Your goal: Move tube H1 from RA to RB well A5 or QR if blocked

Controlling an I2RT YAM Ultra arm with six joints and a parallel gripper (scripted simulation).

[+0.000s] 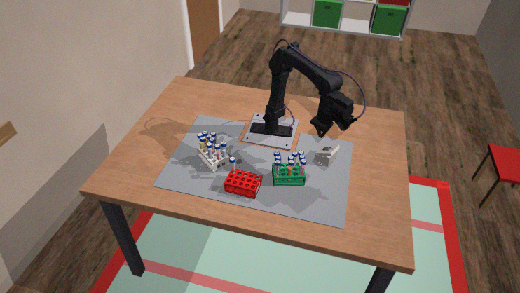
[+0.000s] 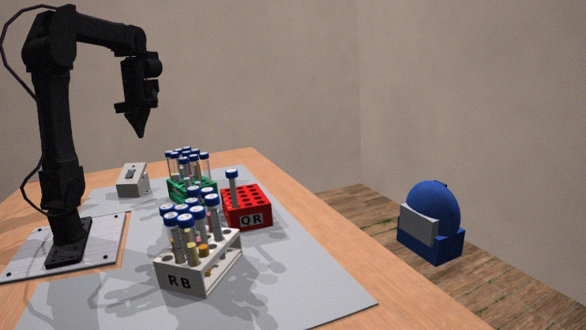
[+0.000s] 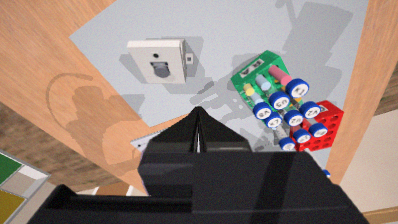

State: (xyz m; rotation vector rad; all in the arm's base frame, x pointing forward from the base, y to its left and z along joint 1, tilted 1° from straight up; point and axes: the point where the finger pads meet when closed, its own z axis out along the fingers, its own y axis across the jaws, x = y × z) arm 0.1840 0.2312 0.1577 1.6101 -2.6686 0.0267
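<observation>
My gripper [image 1: 322,134] [image 2: 140,136] [image 3: 198,111] is shut with nothing between the fingertips, high above the table near the DONE box. The green rack RA [image 1: 286,181] [image 3: 272,59] holds several blue-capped tubes; I cannot surely tell which is H1. The white rack RB [image 1: 205,158] [image 2: 163,272] also holds several capped tubes. The red rack QR [image 1: 242,189] [image 2: 251,227] holds one upright blue-capped tube [image 1: 233,164] [image 2: 232,190] in a corner well. The DONE box [image 1: 327,154] [image 2: 129,190] [image 3: 175,72] has a grey button [image 3: 161,70] and a dark lamp [image 3: 156,55] above it.
The racks and the DONE box stand on the grey bench mat [image 1: 312,203] [image 2: 320,294]. RA stands between QR and the DONE box. RB is on the other side of the arm's base plate [image 1: 269,141] from the DONE box, its tall tubes crowded together.
</observation>
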